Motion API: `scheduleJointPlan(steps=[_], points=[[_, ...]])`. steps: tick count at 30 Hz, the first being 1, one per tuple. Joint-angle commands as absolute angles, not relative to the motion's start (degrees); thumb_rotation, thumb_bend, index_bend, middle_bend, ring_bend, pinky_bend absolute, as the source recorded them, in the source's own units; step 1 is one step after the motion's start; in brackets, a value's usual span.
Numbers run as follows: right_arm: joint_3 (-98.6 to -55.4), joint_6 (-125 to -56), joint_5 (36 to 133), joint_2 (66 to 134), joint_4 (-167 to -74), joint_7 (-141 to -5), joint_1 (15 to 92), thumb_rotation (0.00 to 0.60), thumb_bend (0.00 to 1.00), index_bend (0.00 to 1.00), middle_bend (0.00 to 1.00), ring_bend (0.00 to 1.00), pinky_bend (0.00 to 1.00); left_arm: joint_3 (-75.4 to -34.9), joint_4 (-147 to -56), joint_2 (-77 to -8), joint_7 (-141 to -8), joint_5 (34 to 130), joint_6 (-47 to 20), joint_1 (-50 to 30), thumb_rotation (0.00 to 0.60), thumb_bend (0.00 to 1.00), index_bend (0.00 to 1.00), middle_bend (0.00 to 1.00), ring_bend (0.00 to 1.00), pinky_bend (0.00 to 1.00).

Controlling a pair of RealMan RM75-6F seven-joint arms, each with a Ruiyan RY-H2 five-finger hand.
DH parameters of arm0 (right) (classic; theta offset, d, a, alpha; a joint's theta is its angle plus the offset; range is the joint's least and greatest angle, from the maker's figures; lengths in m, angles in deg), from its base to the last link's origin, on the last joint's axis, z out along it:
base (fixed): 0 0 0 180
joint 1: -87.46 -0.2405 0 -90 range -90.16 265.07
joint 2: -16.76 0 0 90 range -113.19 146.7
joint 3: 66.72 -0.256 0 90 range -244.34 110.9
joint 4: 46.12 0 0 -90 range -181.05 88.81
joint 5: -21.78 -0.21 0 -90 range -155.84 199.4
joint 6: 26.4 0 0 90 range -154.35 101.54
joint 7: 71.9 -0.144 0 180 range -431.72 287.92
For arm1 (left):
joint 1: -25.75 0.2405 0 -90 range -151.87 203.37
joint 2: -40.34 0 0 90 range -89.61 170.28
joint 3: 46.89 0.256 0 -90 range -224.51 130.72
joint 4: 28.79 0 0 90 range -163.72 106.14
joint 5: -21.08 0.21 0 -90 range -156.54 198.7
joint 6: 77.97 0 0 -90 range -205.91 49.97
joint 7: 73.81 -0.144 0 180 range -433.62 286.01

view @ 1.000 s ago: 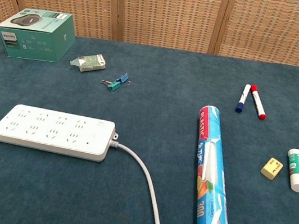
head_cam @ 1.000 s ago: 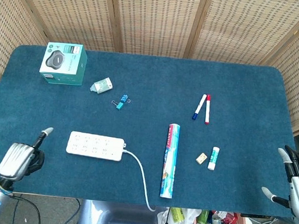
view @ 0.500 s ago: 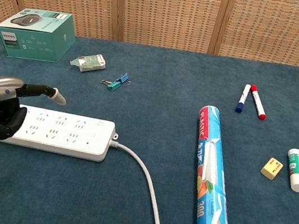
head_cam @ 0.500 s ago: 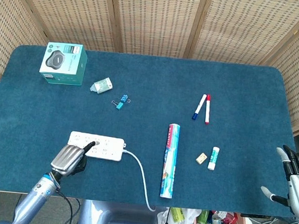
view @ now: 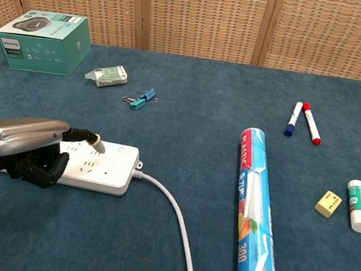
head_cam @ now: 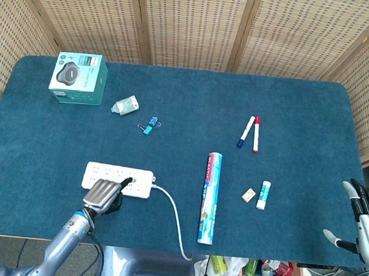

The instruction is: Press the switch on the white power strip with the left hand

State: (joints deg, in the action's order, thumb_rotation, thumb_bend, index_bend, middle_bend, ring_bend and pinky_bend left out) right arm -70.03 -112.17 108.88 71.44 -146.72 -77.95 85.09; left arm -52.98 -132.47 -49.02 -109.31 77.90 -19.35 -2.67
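Over the last second the left hand (view: 24, 148) had swept in from the lower-left corner of the frame and travelled rightward along the flat white plastic power strip (head_cam: 138, 182), which lay low and left of centre on the napped dark-blue table cloth (head_cam: 188, 99). Half a second earlier its pointing finger was over the strip's left half; now that finger (view: 90, 140) stretched out above the cord end, the rest curled in on nothing. Whether the tip touched the switch could not be told, but the press looked close. The smooth white cable (view: 173, 224) curved off toward the bottom edge. Right of centre lay a glossy printed cling-film tube (view: 253, 216). The right hand (head_cam: 364, 215) sat unchanged at the lower-right edge, fingers spread and empty.
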Motion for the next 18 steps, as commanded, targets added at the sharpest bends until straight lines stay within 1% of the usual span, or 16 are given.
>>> scheduleJointPlan(steps=[1, 8, 18], points=[[-70.0, -112.1, 108.8, 71.4, -146.7, -78.0, 85.1, 0.600, 0.00, 0.00, 0.00, 0.00, 0.00, -52.8, -132.3, -49.5, -109.4, 76.7, -20.0, -3.5, 0.600, 1.00, 0.18, 1.00, 1.00, 1.00], [-70.1, -112.0, 108.7, 71.3, -146.6, -78.4, 85.0, 0.600, 0.00, 0.00, 0.00, 0.00, 0.00, -51.9, -132.2, -50.2, -110.2, 74.9, -19.0, -4.7, 0.600, 1.00, 0.18, 1.00, 1.00, 1.00], [-69.9, -111.9, 108.8, 71.4, -146.6, -78.3, 85.0, 0.600, 0.00, 0.00, 0.00, 0.00, 0.00, -51.9, -130.4, -51.6, -110.3, 72.6, -18.1, -6.4, 0.600, 1.00, 0.19, 1.00, 1.00, 1.00]])
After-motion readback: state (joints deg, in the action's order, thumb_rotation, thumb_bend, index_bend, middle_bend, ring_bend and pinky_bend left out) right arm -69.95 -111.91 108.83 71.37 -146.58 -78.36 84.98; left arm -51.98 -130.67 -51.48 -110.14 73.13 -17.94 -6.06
